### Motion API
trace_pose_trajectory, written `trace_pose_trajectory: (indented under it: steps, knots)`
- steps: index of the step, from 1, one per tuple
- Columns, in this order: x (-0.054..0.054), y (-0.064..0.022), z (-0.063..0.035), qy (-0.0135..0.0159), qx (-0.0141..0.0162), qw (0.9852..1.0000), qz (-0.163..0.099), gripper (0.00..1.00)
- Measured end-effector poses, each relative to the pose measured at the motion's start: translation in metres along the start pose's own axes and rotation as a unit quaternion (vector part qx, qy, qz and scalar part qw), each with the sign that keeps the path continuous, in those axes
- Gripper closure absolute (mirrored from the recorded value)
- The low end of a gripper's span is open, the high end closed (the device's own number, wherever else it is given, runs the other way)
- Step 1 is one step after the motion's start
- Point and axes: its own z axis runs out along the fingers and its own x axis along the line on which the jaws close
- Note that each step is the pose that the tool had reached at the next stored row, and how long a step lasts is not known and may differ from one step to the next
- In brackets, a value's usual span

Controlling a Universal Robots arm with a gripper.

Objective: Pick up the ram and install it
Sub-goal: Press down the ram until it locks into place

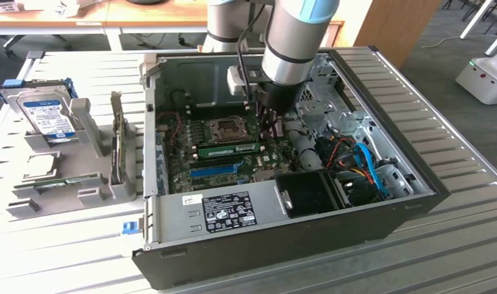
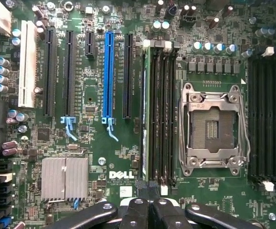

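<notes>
Gripper [image 2: 148, 206], jaws together, above motherboard [image 2: 96, 143]; ram [image 2: 144, 109] in slot beside CPU socket [image 2: 213, 126].

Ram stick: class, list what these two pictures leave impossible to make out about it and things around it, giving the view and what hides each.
1. Wrist view: the ram sits edge-on in its slot, so chips and sticker are unseen; the shut claw covers one end and its latch.
2. Exterior view: whether the claw touches the ram is lost in the dark clutter under the arm.
3. Exterior view: the hard drive label is too small to read.
</notes>
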Motion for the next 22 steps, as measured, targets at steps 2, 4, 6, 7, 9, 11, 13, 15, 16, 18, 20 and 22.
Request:
trace_pose_trajectory:
  steps: [2,4,6,7,9,11,13,15,16,18,20,22]
  knots:
    - [0.0002,-0.0001,0.0021,0.0000,0.0000,1.0000,0.000,0.89]
    - [0.0002,-0.0001,0.0022,0.0002,0.0000,1.0000,0.000,0.89]
    - [0.0002,-0.0001,0.0022,0.0001,0.0000,1.0000,0.000,0.89]
    - [0.0002,-0.0001,0.0024,0.0000,0.0000,1.0000,0.000,0.89]
    - [0.0003,-0.0002,0.0038,-0.0004,0.0000,1.0000,0.000,0.89]
    - [0.0004,-0.0002,0.0053,-0.0004,0.0000,1.0000,0.000,0.89]
    - [0.0005,-0.0002,0.0054,-0.0002,0.0000,1.0000,0.000,0.89]
    - [0.0005,-0.0002,0.0054,-0.0002,0.0000,1.0000,0.000,0.89]
    - [0.0004,-0.0002,0.0055,-0.0003,0.0000,1.0000,0.000,0.89]
    - [0.0000,-0.0003,0.0056,-0.0004,0.0000,1.0000,0.000,0.89]
    - [-0.0004,-0.0002,0.0056,-0.0003,0.0000,1.0000,0.000,0.89]
    - [-0.0009,-0.0002,0.0056,-0.0003,0.0000,1.0000,0.000,0.89]
